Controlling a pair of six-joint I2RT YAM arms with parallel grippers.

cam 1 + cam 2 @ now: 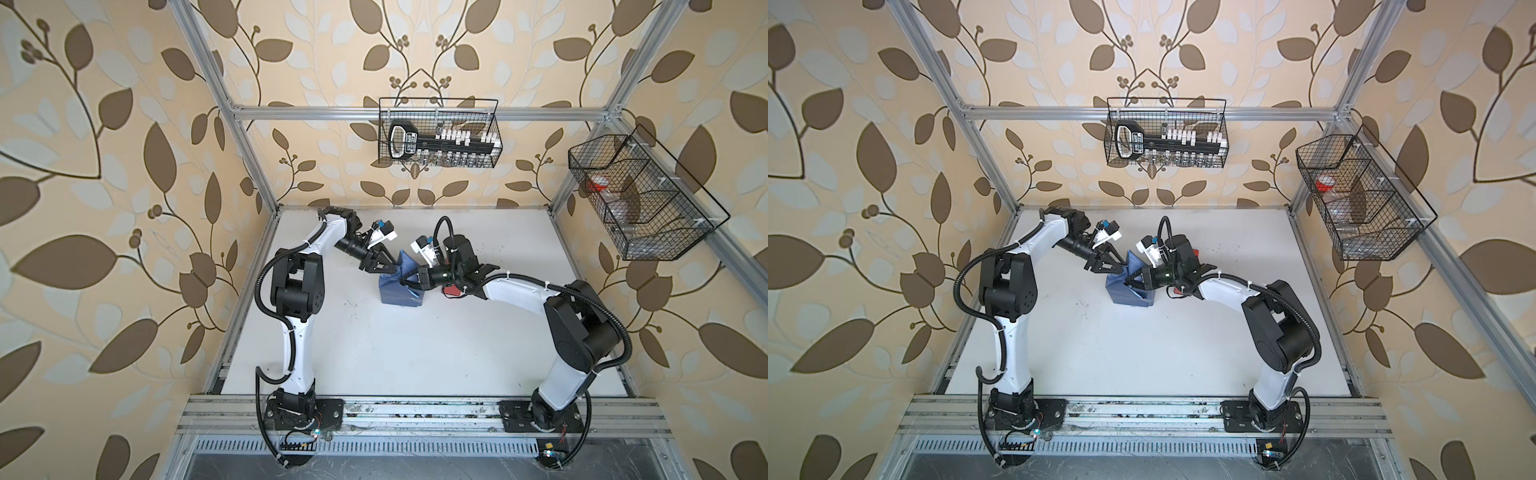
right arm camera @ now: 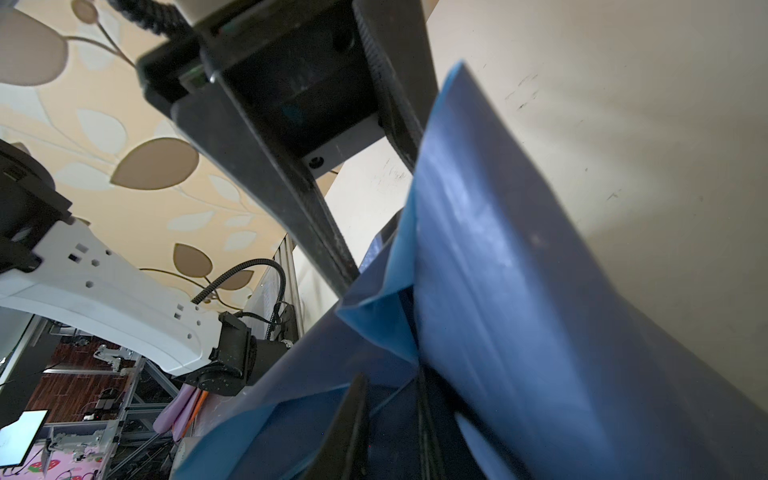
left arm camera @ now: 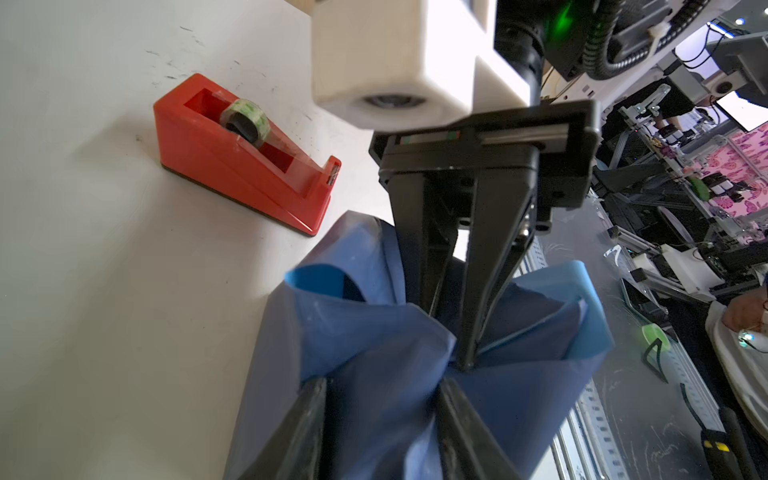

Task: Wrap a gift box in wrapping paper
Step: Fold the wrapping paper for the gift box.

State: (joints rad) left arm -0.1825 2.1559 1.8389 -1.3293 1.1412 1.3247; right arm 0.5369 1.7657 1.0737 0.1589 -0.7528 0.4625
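The wrapping paper (image 1: 394, 291) (image 1: 1124, 293) is folded up into a blue bundle at the middle of the table's far half, and the gift box is hidden inside it. Loose flaps stand up from it, light blue inside and slate-blue outside (image 3: 374, 345) (image 2: 519, 311). My left gripper (image 1: 391, 265) (image 1: 1121, 264) (image 3: 381, 386) comes down on the bundle from the far left. Its jaws stand apart with a ridge of paper between them. From the right, my right gripper (image 1: 405, 283) (image 1: 1128, 283) (image 2: 390, 378) (image 3: 463, 362) is nearly closed, its tips pinched into the folds where the flaps meet.
A red tape dispenser (image 3: 232, 166) (image 1: 452, 290) stands on the white table (image 1: 374, 353) just right of the bundle, under the right forearm. Two wire baskets (image 1: 440, 133) (image 1: 640, 195) hang on the back and right frame rails. Aluminium posts edge the table.
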